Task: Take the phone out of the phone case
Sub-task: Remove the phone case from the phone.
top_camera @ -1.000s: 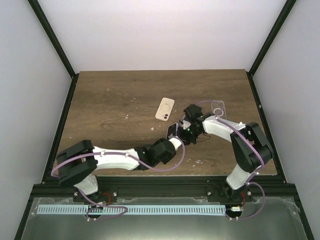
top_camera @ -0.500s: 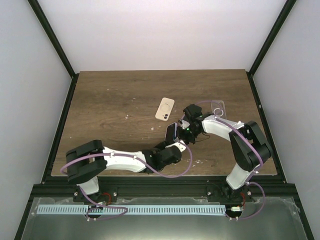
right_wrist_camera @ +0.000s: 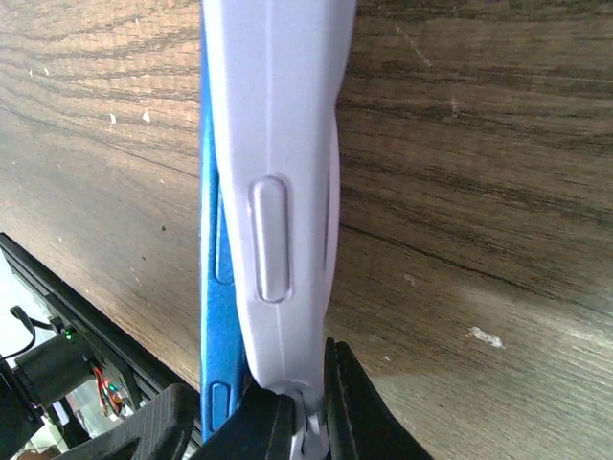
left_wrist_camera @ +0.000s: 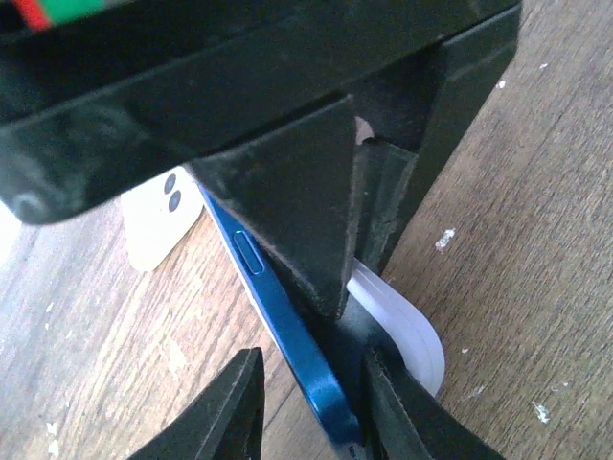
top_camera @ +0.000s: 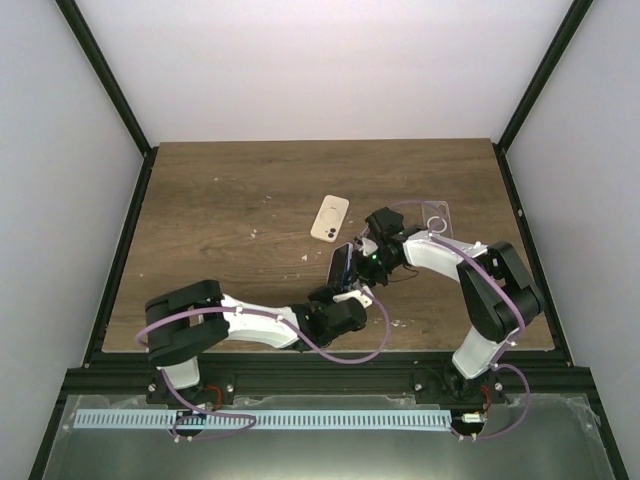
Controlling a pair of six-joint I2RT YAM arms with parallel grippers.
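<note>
The blue phone [top_camera: 343, 265] stands on edge above the table's middle, half out of a whitish phone case [right_wrist_camera: 278, 144]. My right gripper [right_wrist_camera: 305, 402] is shut on the case's rim, and the phone [right_wrist_camera: 213, 240] lies against the case's left side. My left gripper [left_wrist_camera: 311, 383] straddles the phone's lower edge [left_wrist_camera: 278, 316]. Its right finger is against the phone and its left finger [left_wrist_camera: 225, 412] stands a little apart, so it is open. The case [left_wrist_camera: 407, 331] curls away behind the right finger. From above, the left gripper [top_camera: 345, 283] and the right gripper [top_camera: 365, 262] meet at the phone.
A cream phone [top_camera: 330, 218] lies flat just beyond the grippers and shows again in the left wrist view [left_wrist_camera: 158, 216]. A clear, empty case [top_camera: 436, 214] lies at the back right. The table's front edge [top_camera: 320, 352] runs close behind the left arm.
The left arm has shifted a little to the right while its gripper stayed at the blue phone. Its jaws have narrowed around the phone. The right gripper has kept its hold.
</note>
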